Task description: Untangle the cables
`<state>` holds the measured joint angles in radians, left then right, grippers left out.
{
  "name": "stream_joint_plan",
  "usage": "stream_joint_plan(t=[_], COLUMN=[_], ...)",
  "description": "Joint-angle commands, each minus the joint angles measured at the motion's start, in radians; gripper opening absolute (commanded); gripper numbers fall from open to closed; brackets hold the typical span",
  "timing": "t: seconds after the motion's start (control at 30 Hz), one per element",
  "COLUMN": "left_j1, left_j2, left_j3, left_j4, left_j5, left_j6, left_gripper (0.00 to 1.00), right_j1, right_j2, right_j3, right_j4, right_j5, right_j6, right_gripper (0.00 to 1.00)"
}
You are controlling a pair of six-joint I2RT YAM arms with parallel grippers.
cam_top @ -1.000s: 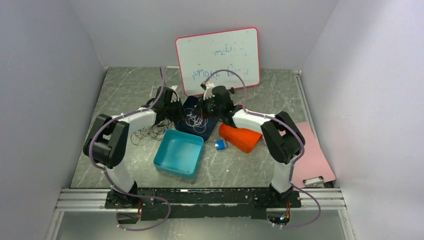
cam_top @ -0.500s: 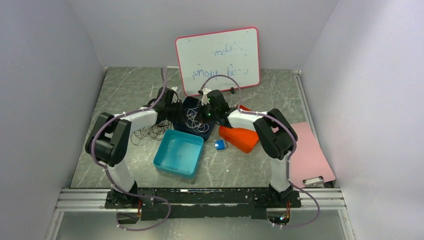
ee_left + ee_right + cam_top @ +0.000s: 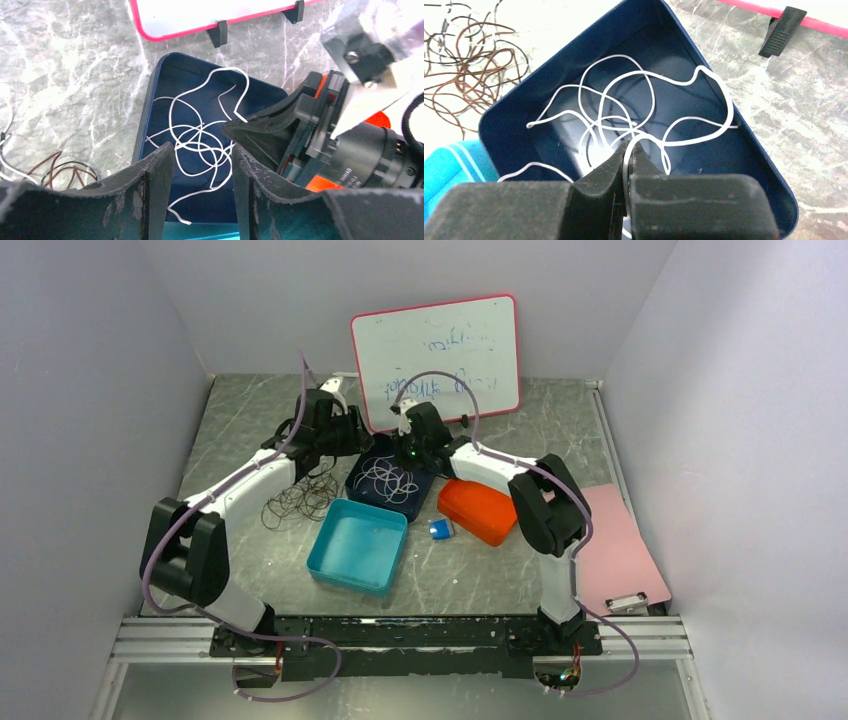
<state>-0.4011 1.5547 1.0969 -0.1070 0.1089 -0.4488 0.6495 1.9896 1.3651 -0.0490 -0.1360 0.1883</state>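
The right gripper (image 3: 628, 148) reaches down into the dark blue tray (image 3: 504, 131), its fingers pressed together on a strand of the white cable (image 3: 385, 480), which lies in loose loops on the tray floor. The left gripper (image 3: 200, 150) hangs over the tray's left side, fingers apart with nothing between them. The brown cables (image 3: 297, 502) sit in a tangle on the table (image 3: 480, 575) just left of the tray, near the teal tray (image 3: 350, 580). An orange tray (image 3: 478, 510) lies to the right

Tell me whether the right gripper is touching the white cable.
Touching. The right wrist view shows the right gripper pinching a strand of the white cable.
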Motion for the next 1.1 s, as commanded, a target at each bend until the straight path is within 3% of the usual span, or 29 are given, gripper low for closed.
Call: stream_joint_plan(t=[0.0,0.27,0.5,0.6,0.8,1.07], left_j1=[-0.006,0.003,0.042,0.082,0.152,0.198], left_j2=[-0.047,-0.095,-0.109,-0.119,-0.132,-0.118], left_j3=[-0.005,-0.023,-0.023,-0.031,-0.045,-0.04], left_j4=[-0.048,-0.079,-0.113,-0.125,-0.15,-0.253], left_j5=[-0.07,-0.106,-0.118,-0.11,-0.091,-0.129], left_j6=[0.023,0.032,0.035,0.032,0.043,0.063], left_gripper=[0.51,0.54,0.53,0.53,0.53,0.49], right_j1=[0.006,0.005,0.002,0.0,-0.011,-0.012], right_j2=[0.057,-0.05,-0.155,-0.198,-0.234,-0.232], right_j3=[0.043,0.07,0.06,0.024,-0.007,-0.033], right_j4=[-0.086,-0.136,-0.184,-0.185,-0.2,-0.184], right_j5=[0.016,0.059,0.135,0.189,0.197,0.081], right_j6=[-0.035,-0.051,-0.06,-0.059,-0.069,-0.085], right_gripper=[0.07,0.34,0.5,0.64,0.66,0.63])
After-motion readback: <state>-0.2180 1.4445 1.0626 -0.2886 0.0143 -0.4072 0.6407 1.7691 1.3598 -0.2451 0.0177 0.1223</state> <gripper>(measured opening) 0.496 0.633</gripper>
